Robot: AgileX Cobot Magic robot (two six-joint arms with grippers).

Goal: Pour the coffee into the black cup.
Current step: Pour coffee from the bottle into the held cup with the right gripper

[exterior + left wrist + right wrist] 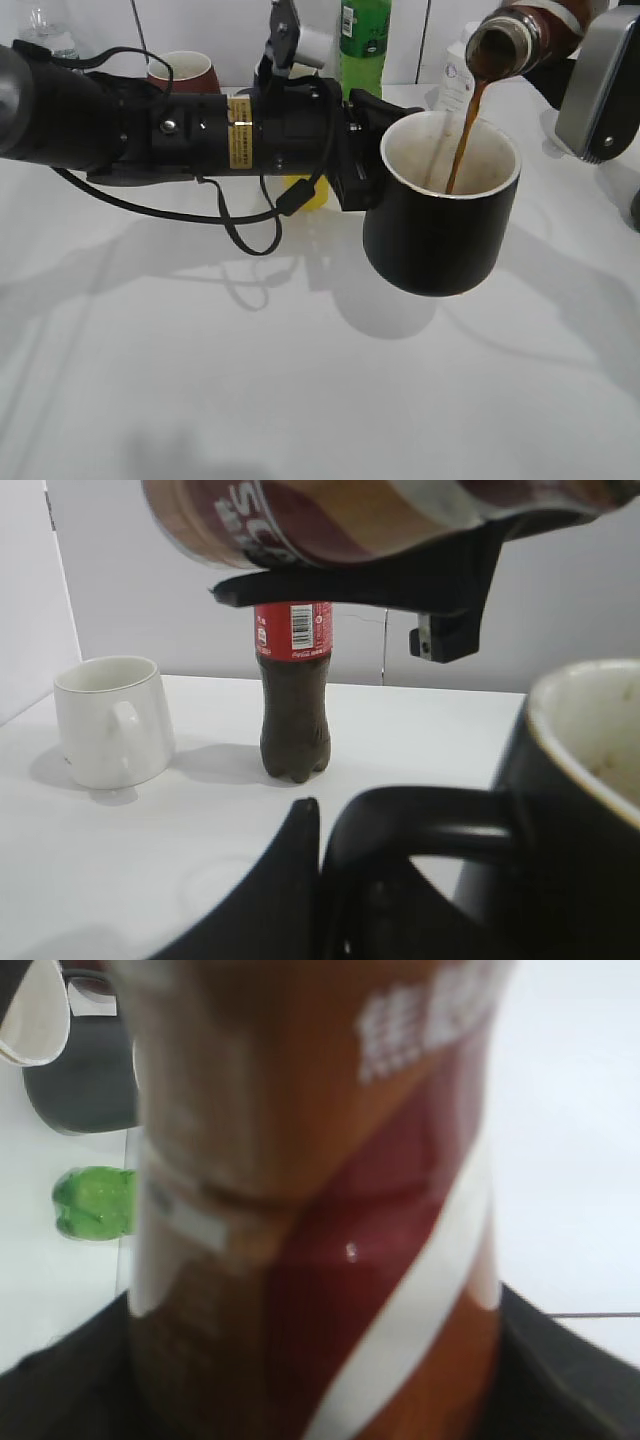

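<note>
my left gripper [365, 150] holds the black cup [440, 205] by its handle, up off the table. my right gripper [590, 80] is closed around the coffee [525, 40] bottle, tipped over the cup. a brown stream falls in now, so the pour is on but not done. far back stand a maroon mug [185, 70], a green bottle [365, 40] and a white bottle [455, 75]. none is in the way.

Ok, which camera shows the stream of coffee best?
The exterior view: the coffee stream falls from the bottle mouth into the black cup. The left wrist view shows the bottle's label and the cup's rim, but no stream; the right wrist view shows mostly the label.
</note>
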